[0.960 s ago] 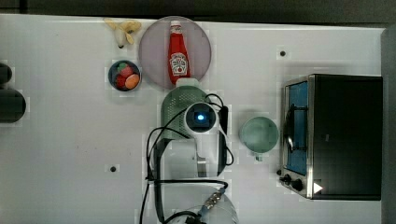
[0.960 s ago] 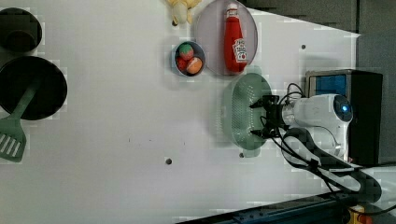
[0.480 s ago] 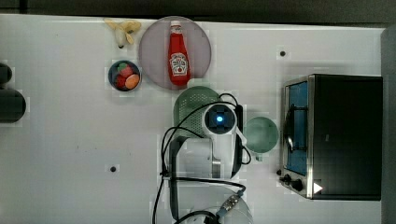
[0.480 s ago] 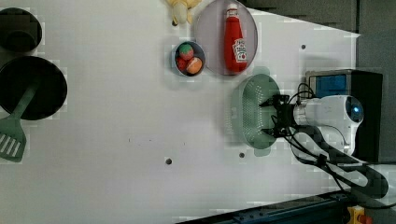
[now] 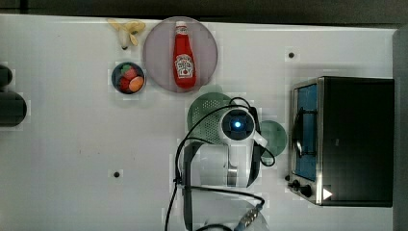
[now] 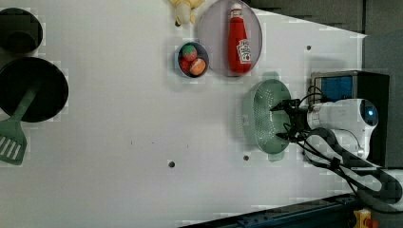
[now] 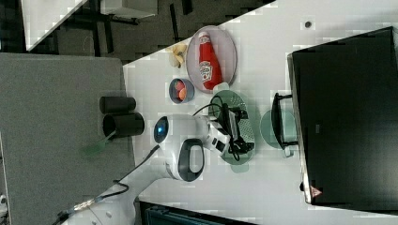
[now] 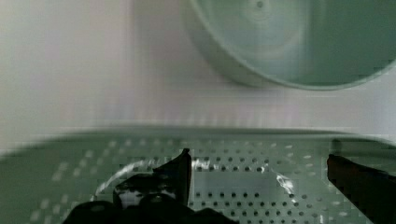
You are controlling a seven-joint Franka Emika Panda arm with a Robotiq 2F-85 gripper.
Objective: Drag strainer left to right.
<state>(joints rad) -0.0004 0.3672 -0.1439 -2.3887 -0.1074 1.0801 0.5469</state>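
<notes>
Here, one strainer [image 6: 263,116] is being shown on the white desk [image 6: 119,123], near the middle of the desk and close beside one round green mug [image 5: 275,137], the two apart by a narrow strip of desk in the wrist view. The end effector [image 6: 282,120] is being held down inside the strainer, with its two fingers [image 8: 180,170] spread apart over the perforated floor and nothing being grasped between them. One ketchup bottle [image 5: 183,55] is lying flat on one round grey plate [image 5: 204,33] toward the desk's far edge; its white label bears writing too small to be read. One small bowl [image 5: 115,79] holding toy fruit is being seen beside the plate. One black toaster oven [image 5: 356,139] is standing at the top view's right edge of the desk. One green spatula [image 6: 14,137] is being rested in a black pan [image 6: 45,80].
</notes>
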